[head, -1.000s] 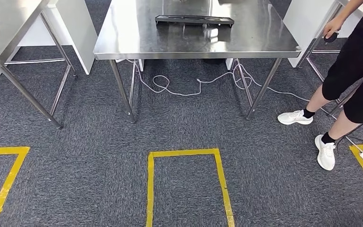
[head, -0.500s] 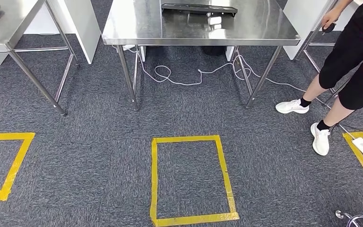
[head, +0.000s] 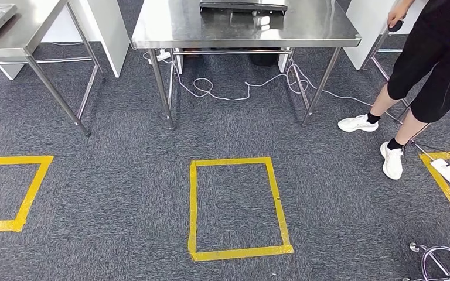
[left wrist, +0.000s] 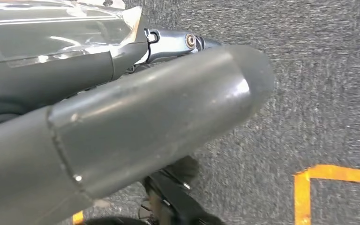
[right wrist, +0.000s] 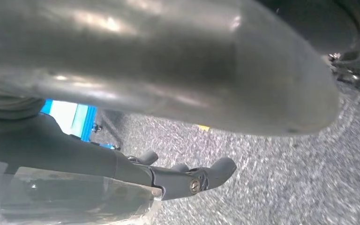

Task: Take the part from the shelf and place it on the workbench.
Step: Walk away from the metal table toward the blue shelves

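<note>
Left wrist view: my left robot hand [left wrist: 136,122] hangs over carpet, right robot hand [right wrist: 168,70] likewise; grasp of either, cannot tell. Dark part [head: 243,6] lies on the worktop [head: 170,29] ahead.

The whole view shifts as the camera backs off: the steel-topped counter [head: 170,29] slides toward 12 o'clock, the yellow tape rectangle [head: 192,205] shows whole, and a chrome chair base [head: 439,263] appears at 5 o'clock.
</note>
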